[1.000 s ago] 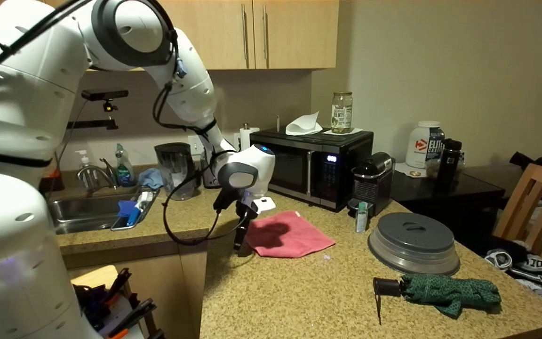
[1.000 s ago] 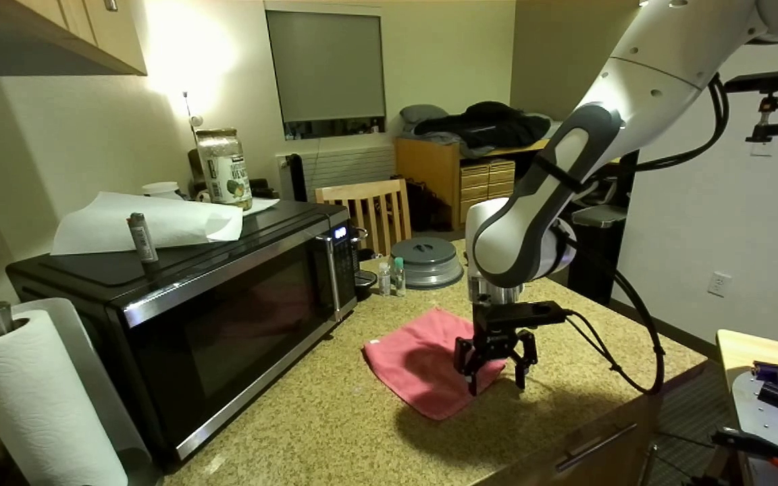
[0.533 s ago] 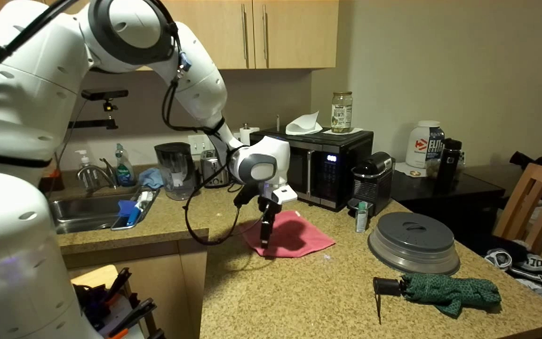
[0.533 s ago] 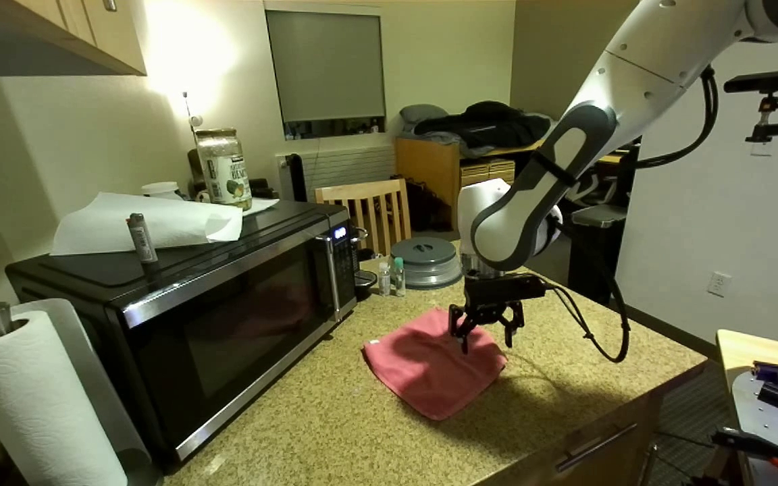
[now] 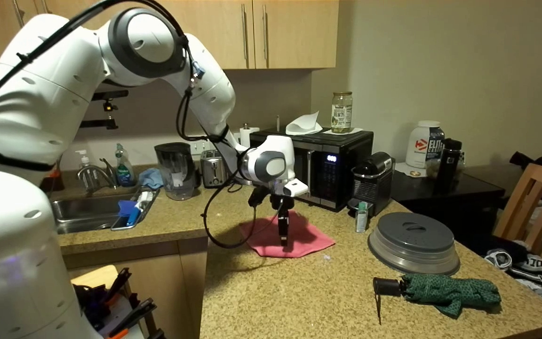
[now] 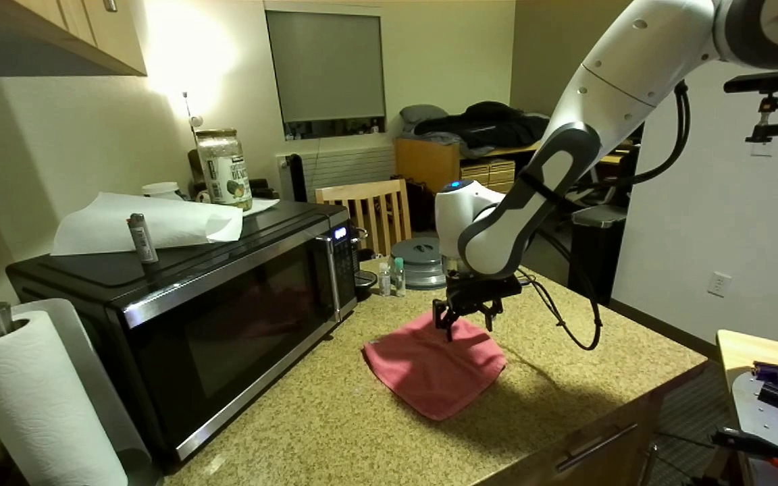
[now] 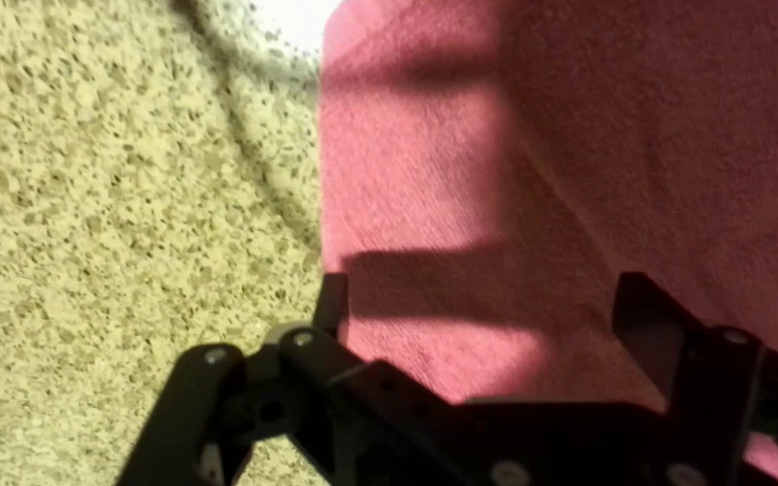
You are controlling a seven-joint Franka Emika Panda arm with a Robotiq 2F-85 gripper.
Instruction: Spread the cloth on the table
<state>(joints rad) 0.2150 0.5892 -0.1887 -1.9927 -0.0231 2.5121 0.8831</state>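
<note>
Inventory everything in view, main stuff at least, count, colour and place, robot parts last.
cloth: 1, pink-red, on table
table: 1, speckled tan, under cloth
microwave: 1, black, on table
jar: 1, clear, on microwave
paper sheets: 2, white, on microwave
lighter: 1, grey, on microwave
paper towel roll: 1, white, beside microwave
coffee machine: 1, black, beside microwave
small bottles: 2, clear, by coffee machine
domed lid: 1, grey, on table
umbrella: 1, dark green, on table
toaster: 1, silver, on table
pitcher: 1, clear and black, beside toaster
sink: 1, silver, in table
wooden chair: 1, tan, beyond table
arm: 1, white and grey, over table
end effector: 1, black, open above cloth
</note>
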